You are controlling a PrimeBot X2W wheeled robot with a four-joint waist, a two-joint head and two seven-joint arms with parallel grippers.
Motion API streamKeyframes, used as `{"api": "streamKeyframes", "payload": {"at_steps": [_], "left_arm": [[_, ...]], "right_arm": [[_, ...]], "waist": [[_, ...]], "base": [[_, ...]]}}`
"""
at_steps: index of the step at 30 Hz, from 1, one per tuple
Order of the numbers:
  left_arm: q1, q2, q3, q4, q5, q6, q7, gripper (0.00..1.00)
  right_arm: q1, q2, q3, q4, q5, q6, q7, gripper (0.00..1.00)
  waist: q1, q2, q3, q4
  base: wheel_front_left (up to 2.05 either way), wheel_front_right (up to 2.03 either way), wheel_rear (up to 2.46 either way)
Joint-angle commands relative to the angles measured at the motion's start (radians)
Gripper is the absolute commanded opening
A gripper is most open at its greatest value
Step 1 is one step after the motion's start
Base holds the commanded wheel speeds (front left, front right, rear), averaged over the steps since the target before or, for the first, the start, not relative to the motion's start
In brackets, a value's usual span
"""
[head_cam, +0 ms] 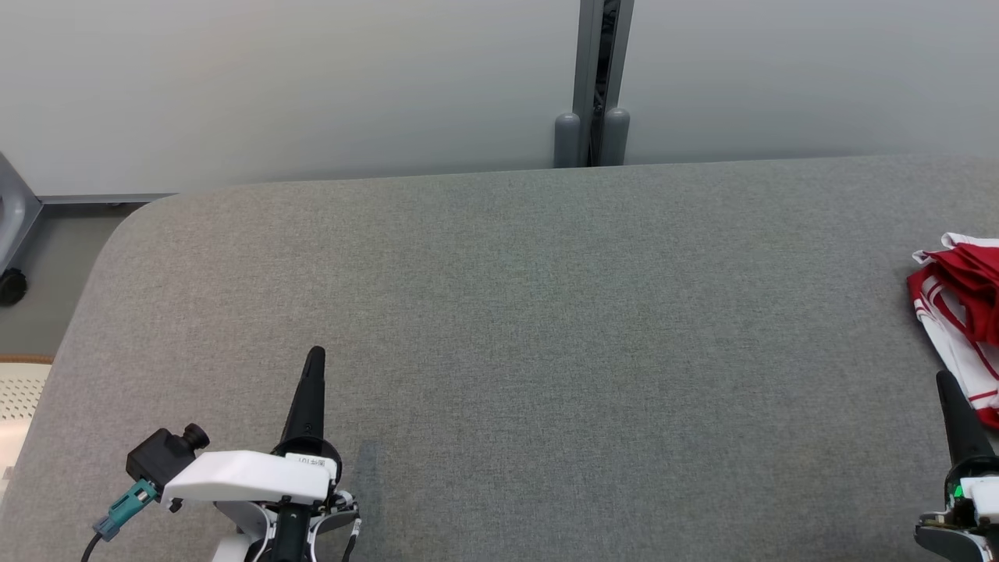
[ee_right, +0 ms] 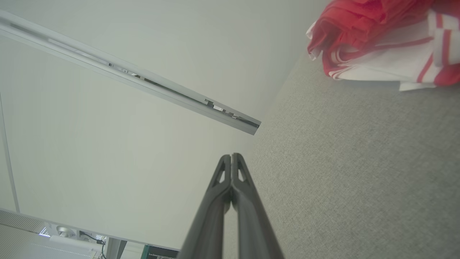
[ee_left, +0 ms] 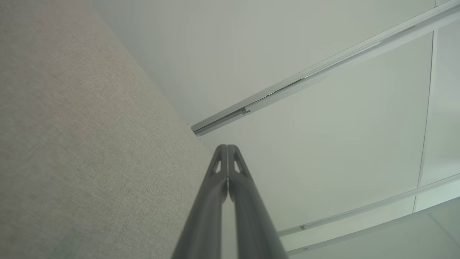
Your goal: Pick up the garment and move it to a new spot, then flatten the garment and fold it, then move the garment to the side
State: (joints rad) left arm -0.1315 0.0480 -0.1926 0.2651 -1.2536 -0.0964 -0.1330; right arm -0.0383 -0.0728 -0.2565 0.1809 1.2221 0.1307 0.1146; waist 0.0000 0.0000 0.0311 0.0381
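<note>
The garment [head_cam: 964, 308] is a folded red and white striped piece lying at the right edge of the grey padded table [head_cam: 507, 328], partly cut off by the head view's border. In the right wrist view the garment [ee_right: 381, 46] lies at the upper right. My right gripper [head_cam: 943, 378] is shut and empty, its tip just in front of the garment; the right gripper [ee_right: 231, 156] shows both fingers pressed together. At the lower left, far from the garment, my left gripper [head_cam: 315, 353] is shut and empty, and the left gripper [ee_left: 227, 146] has its fingers closed together.
A pale partition wall [head_cam: 312, 86] with a grey post [head_cam: 593, 86] runs behind the table. At the far left, off the table's rounded corner, are a floor strip, a caster wheel [head_cam: 11, 286] and a pale perforated object [head_cam: 19, 398].
</note>
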Motion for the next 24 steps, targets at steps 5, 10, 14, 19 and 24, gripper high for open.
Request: {"api": "streamKeyframes", "payload": {"at_steps": [5, 10, 14, 19, 24], "left_arm": [[-0.035, 0.003, 0.005, 0.004, -0.057, -0.008, 0.008, 0.0], [-0.037, 0.003, 0.005, 0.013, -0.103, -0.012, 0.014, 0.0], [-0.046, 0.003, 0.006, 0.018, -0.136, -0.015, 0.017, 0.0], [-0.054, 0.003, 0.006, 0.026, -0.177, -0.02, 0.023, 0.0], [-0.055, 0.003, 0.007, 0.032, -0.21, -0.021, 0.027, 0.0]], "right_arm": [[-0.023, -0.012, -0.019, 0.004, 0.061, 0.0, 0.023, 0.0], [-0.024, -0.012, -0.031, 0.009, 0.104, 0.0, 0.041, 0.0], [-0.027, -0.013, -0.042, 0.013, 0.139, 0.0, 0.055, 0.0], [-0.031, -0.013, -0.053, 0.02, 0.179, 0.0, 0.072, 0.0], [-0.033, -0.013, -0.061, 0.025, 0.21, 0.0, 0.085, 0.0]], "waist": [[0.0, 0.0, -0.003, -0.004], [0.0, 0.0, -0.005, -0.007], [0.0, 0.0, -0.007, -0.01], [0.0, 0.0, -0.01, -0.014], [0.0, 0.0, -0.012, -0.017]], "base": [[0.0, 0.0, 0.0], [0.0, 0.0, 0.0], [0.0, 0.0, 0.0], [0.0, 0.0, 0.0], [0.0, 0.0, 0.0]]}}
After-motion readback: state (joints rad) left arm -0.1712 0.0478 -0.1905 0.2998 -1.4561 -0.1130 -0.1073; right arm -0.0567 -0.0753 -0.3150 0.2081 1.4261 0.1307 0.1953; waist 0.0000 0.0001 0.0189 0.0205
